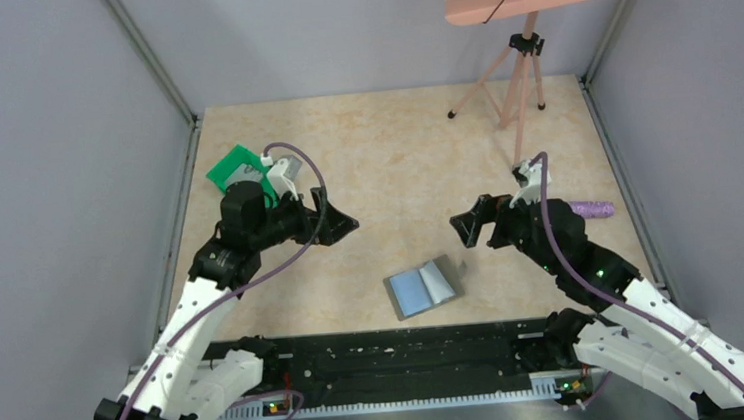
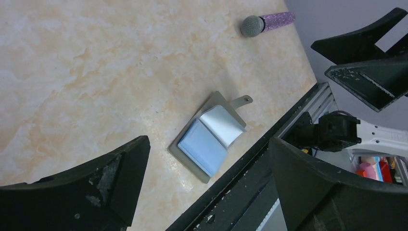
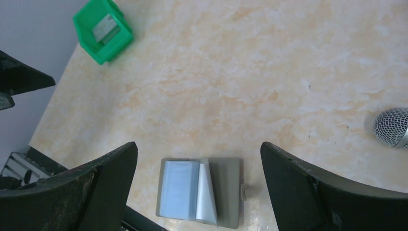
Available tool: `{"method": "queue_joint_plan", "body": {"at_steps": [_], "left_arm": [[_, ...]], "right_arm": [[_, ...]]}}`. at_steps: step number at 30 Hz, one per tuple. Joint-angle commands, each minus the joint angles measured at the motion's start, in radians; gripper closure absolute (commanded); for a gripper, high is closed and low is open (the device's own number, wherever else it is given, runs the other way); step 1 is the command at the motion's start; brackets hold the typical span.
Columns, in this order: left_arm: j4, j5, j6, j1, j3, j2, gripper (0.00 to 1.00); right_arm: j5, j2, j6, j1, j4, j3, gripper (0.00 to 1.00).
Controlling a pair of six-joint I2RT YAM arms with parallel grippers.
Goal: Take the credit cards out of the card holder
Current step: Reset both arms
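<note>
My left jaws and right jaws gape empty; the flat grey folding card holder [image 1: 422, 288] lies open on the beige surface [image 1: 394, 158].

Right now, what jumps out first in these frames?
The card holder lies open near the front edge of the table, between the two arms, blue-grey inside facing up. The left tool and the right tool hang open on either side of it, holding nothing. A green bin sits at the back left, and a purple microphone lies at the right.
</note>
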Motion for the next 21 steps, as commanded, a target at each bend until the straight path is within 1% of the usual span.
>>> {"method": "queue_joint_plan", "body": {"at_steps": [1,6,12,21], "left_arm": [[0.058,-0.024,0.027,-0.009,-0.036,-0.122,0.01],[0.007,-0.029,0.040,-0.009,-0.036,-0.196,0.01],[-0.068,-0.083,0.081,-0.010,-0.029,-0.224,0.01],[-0.070,-0.099,0.082,-0.010,-0.038,-0.261,0.01]], "right_arm": [[0.002,-0.066,0.006,-0.005,0.051,0.023,0.01],[-0.022,-0.067,0.056,-0.006,0.096,0.020,0.01],[-0.011,-0.059,0.061,-0.006,0.099,0.017,0.01],[-0.031,-0.060,0.084,-0.006,0.085,0.005,0.01]]}}
